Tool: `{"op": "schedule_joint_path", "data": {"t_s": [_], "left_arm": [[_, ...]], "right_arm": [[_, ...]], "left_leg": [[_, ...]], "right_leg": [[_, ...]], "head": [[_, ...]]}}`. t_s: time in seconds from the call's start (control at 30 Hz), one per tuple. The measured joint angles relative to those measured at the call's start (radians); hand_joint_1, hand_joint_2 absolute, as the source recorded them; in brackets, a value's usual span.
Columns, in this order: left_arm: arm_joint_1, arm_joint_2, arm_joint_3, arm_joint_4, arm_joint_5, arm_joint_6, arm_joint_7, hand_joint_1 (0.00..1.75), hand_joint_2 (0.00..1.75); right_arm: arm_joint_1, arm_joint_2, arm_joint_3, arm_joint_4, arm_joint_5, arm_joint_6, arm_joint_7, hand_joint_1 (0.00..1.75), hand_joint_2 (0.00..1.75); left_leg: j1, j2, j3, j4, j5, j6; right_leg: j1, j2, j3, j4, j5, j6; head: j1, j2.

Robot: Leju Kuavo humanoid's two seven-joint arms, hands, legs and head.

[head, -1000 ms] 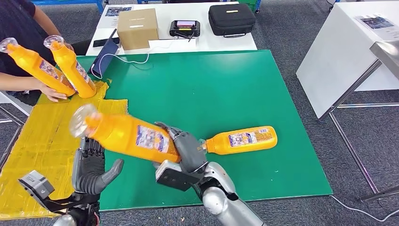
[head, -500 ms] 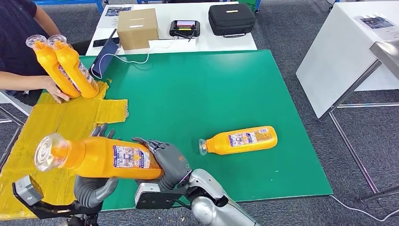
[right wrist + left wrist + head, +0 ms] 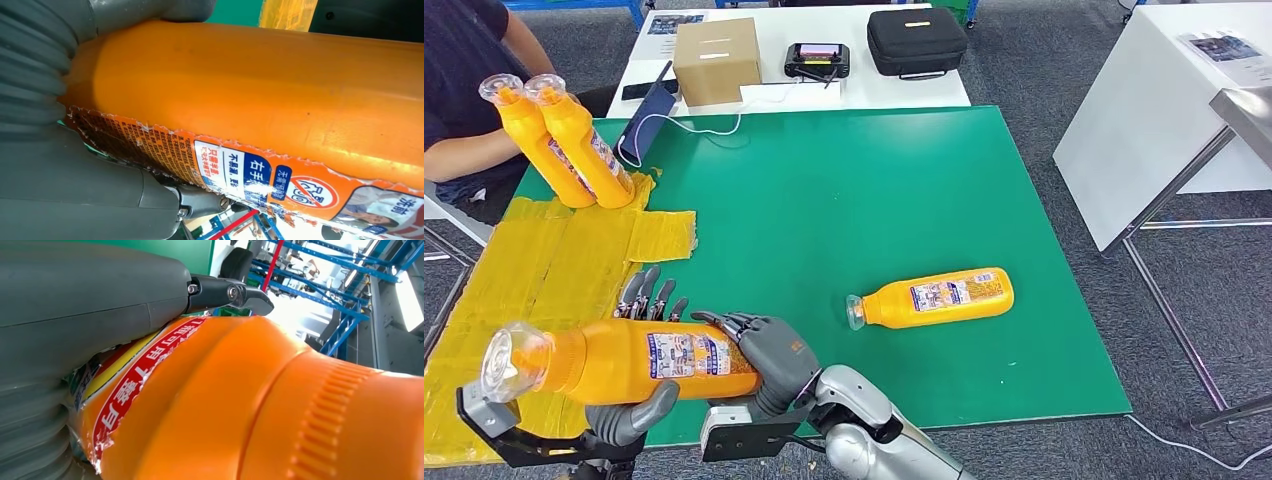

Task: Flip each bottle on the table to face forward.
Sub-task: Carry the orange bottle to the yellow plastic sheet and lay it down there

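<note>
The held bottle (image 3: 624,358) lies roughly horizontal above the near left edge of the green table (image 3: 844,190), its clear cap (image 3: 512,362) pointing to the robot's left over the yellow sheet (image 3: 534,270). The right hand (image 3: 769,358) wraps its fingers around the base end of this bottle. The left hand (image 3: 629,405) cradles the bottle from underneath, thumb curled up against the front and fingers (image 3: 649,295) rising behind the body; only the right hand grips it.

The label on the held bottle carries Chinese print in red, white and blue, with a crossed-circle prohibition symbol visible in the right wrist view; the finer print is too small to read.

A second bottle (image 3: 934,297) lies on its side on the green table, to the right of the right hand and well apart from it, cap towards the hand. Two upright bottles (image 3: 559,140) stand tilted together at the far left beside a person (image 3: 459,90).
</note>
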Motion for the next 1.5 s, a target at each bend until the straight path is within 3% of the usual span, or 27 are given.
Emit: {"op": "schedule_joint_path", "data": {"t_s": [0.23,0.37,0.93,1.07,1.17,1.3,1.37,1.5], "left_arm": [[0.01,0.017,-0.001,0.001,0.053,-0.051,0.006,0.0,1.75],[0.014,0.023,-0.001,0.002,0.051,-0.054,-0.001,1.75,1.75],[0.029,0.01,0.0,-0.001,-0.042,0.017,-0.055,1.75,1.75],[0.028,0.007,-0.001,-0.007,-0.081,0.031,-0.066,1.75,1.75],[0.018,0.008,-0.001,-0.024,-0.222,0.092,-0.086,1.75,1.75],[-0.01,0.016,0.01,-0.049,-0.39,0.167,-0.094,1.75,1.75],[-0.028,0.021,0.015,-0.056,-0.542,0.232,-0.091,1.75,1.75],[-0.084,0.029,0.017,-0.061,-1.014,0.409,-0.026,1.75,1.75]], "right_arm": [[-0.008,0.0,0.011,0.019,-0.015,0.008,-0.005,1.75,1.75],[-0.02,-0.002,0.021,0.029,-0.021,0.017,-0.006,1.75,1.75],[-0.04,-0.012,0.048,0.042,-0.054,0.023,0.023,1.75,1.75],[-0.034,-0.017,0.041,0.039,-0.051,-0.003,0.027,0.03,1.75],[-0.004,-0.031,0.01,0.018,-0.027,-0.055,0.047,0.0,1.75],[0.049,-0.074,-0.071,-0.04,0.02,-0.098,0.07,0.0,0.0],[0.083,-0.091,-0.117,-0.087,0.067,-0.119,0.073,0.0,0.0],[0.163,-0.135,-0.242,-0.224,0.164,-0.141,0.058,0.0,0.0]], "left_leg": [[0.0,0.0,0.0,0.0,0.0,0.0],[0.0,0.0,0.0,0.0,0.0,0.0],[0.0,0.0,0.0,0.0,0.0,0.0],[0.0,0.0,0.001,0.0,0.0,0.0],[0.0,-0.001,0.001,0.0,0.0,0.0],[0.0,-0.001,0.0,0.0,0.0,0.0],[-0.001,-0.001,0.001,0.0,0.0,0.0],[-0.001,-0.004,0.0,0.001,0.0,0.0]], "right_leg": [[0.0,0.0,0.0,0.0,0.0,0.0],[0.0,0.0,0.0,0.0,0.0,0.0],[0.0,0.0,-0.001,0.0,0.0,0.0],[0.0,0.0,-0.001,0.0,0.0,0.0],[0.0,-0.001,0.0,0.0,0.0,0.0],[0.0,-0.001,0.0,0.0,0.0,0.0],[0.0,-0.002,0.0,0.0,0.0,0.0],[0.0,-0.004,0.001,0.0,0.0,0.0]], "head": [[0.0,0.0],[0.0,0.0],[0.0,0.0],[0.0,0.0],[0.0,0.0],[0.0,0.0],[0.0,0.0],[0.0,0.0]]}}
